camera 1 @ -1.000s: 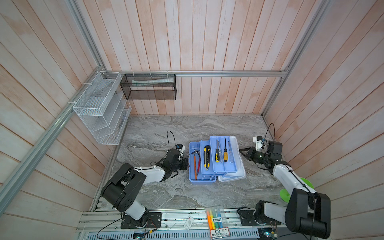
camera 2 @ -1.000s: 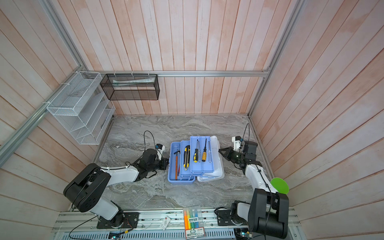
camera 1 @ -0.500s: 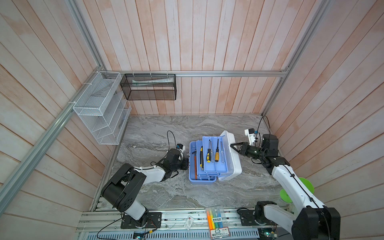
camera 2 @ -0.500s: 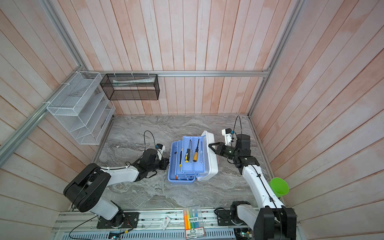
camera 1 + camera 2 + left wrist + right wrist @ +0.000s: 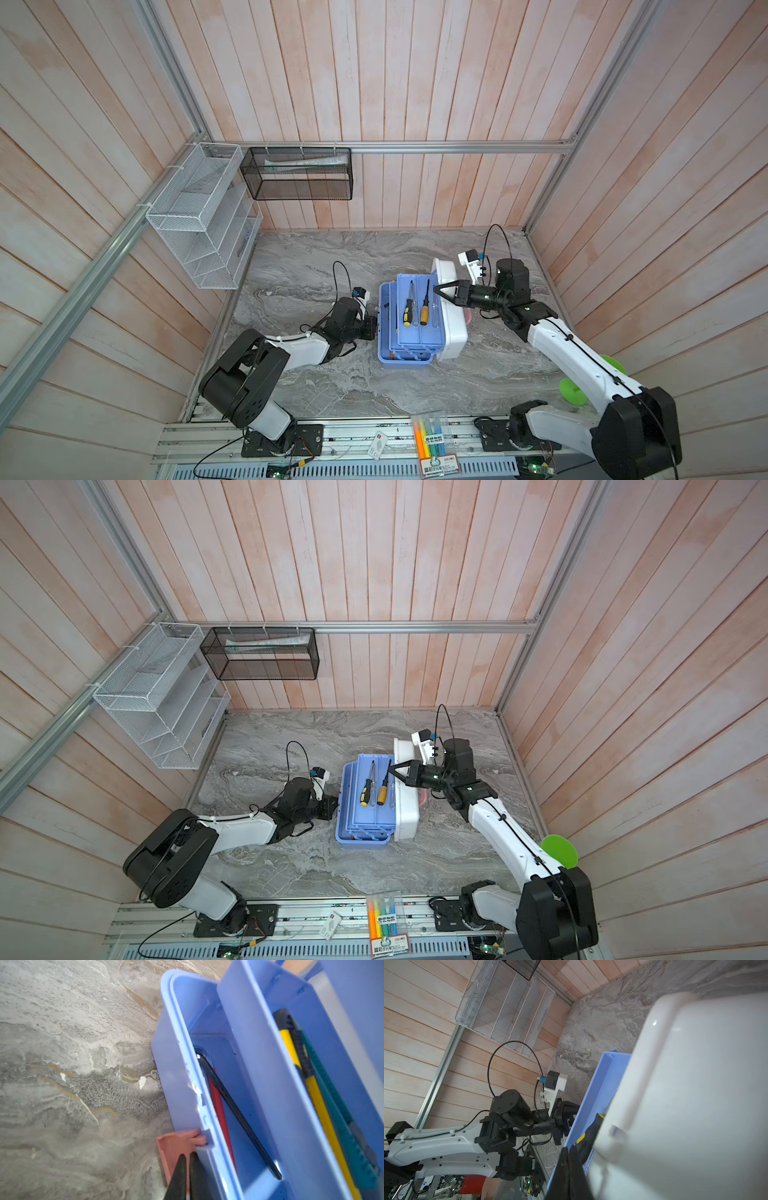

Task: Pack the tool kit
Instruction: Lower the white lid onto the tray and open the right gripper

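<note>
Your right claw [image 5: 437, 288] is closed tight with nothing between its fingers. Its tips sit at the rim of the white lid [image 5: 452, 332] and appear to touch it. The lid stands tilted up on edge.

Directly beneath those tips lies the top tray [image 5: 415, 338] of the tool kit [image 5: 405, 360]. On it a yellow-and-black screwdriver [image 5: 407, 311] and an orange-handled screwdriver [image 5: 424, 311] rest side by side, shafts toward your claw, handles away from it.

Across the kit from that claw, your left claw [image 5: 188, 1155] lies low over the worktop [image 5: 332, 257]. Its fingers [image 5: 178, 1174] are drawn almost together at the pink latch [image 5: 174, 1140] on the outer wall of the blue base [image 5: 176, 1076]. Whether they pinch the latch or only press beside it cannot be told.

Just past the latch, inside the base, a red-handled tool [image 5: 217, 1101] and a black bar [image 5: 234, 1105] lie together. One tray farther from the claw, a yellow-and-black tool [image 5: 307, 1076] lies against a teal one [image 5: 340, 1118].

The kit stands between your two claws on the grey marbled worktop. Well behind both claws, on the rail by the arm mounts, lies a clear pack of highlighters [image 5: 432, 432]. A green disc [image 5: 561, 850] shows beside your right arm. Far beyond your left claw, a white wire rack [image 5: 199, 216] and a black mesh basket [image 5: 297, 174] hang on the walls.
</note>
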{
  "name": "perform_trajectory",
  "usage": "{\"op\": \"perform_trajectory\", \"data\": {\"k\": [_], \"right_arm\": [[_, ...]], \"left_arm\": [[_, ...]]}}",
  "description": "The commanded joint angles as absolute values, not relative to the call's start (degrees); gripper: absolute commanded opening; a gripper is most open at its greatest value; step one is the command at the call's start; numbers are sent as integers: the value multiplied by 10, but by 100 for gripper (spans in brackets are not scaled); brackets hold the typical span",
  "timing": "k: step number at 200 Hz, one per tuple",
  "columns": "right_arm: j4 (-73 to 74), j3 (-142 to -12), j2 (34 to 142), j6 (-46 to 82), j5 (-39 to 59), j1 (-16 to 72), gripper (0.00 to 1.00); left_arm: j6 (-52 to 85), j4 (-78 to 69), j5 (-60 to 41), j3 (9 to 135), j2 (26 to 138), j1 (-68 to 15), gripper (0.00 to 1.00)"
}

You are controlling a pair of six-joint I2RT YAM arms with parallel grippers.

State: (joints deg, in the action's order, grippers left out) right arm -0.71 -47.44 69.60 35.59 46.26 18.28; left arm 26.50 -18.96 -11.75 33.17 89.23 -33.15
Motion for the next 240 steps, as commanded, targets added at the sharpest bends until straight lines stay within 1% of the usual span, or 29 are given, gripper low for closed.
{"op": "perform_trajectory", "data": {"k": [1,46,99,136,160,180,191,205,214,221,232,240], "right_arm": [[-22,-476,733,363,442,214,0],[59,-500,803,380,447,270,0],[69,-600,903,367,444,335,0],[53,-669,960,349,445,361,0],[15,-724,966,316,439,369,0],[-46,-754,944,275,398,362,0],[-81,-758,927,255,370,352,0],[-138,-756,902,231,313,338,0],[-175,-750,883,218,267,329,7],[-200,-741,869,210,233,325,15],[-226,-721,842,198,201,317,24],[-233,-700,820,197,189,311,30]], "left_arm": [[253,-219,-148,328,877,-335,9],[254,-219,-148,323,875,-334,9],[253,-216,-137,309,856,-332,9],[259,-213,-125,305,852,-332,9],[266,-186,-105,308,832,-323,9],[268,-151,-89,315,799,-317,10],[273,-137,-77,316,778,-314,13],[280,-119,-72,319,753,-313,21],[285,-117,-83,318,739,-313,29],[295,-121,-97,316,729,-313,35],[308,-136,-131,310,716,-314,41],[318,-144,-150,306,709,-316,43]]}}
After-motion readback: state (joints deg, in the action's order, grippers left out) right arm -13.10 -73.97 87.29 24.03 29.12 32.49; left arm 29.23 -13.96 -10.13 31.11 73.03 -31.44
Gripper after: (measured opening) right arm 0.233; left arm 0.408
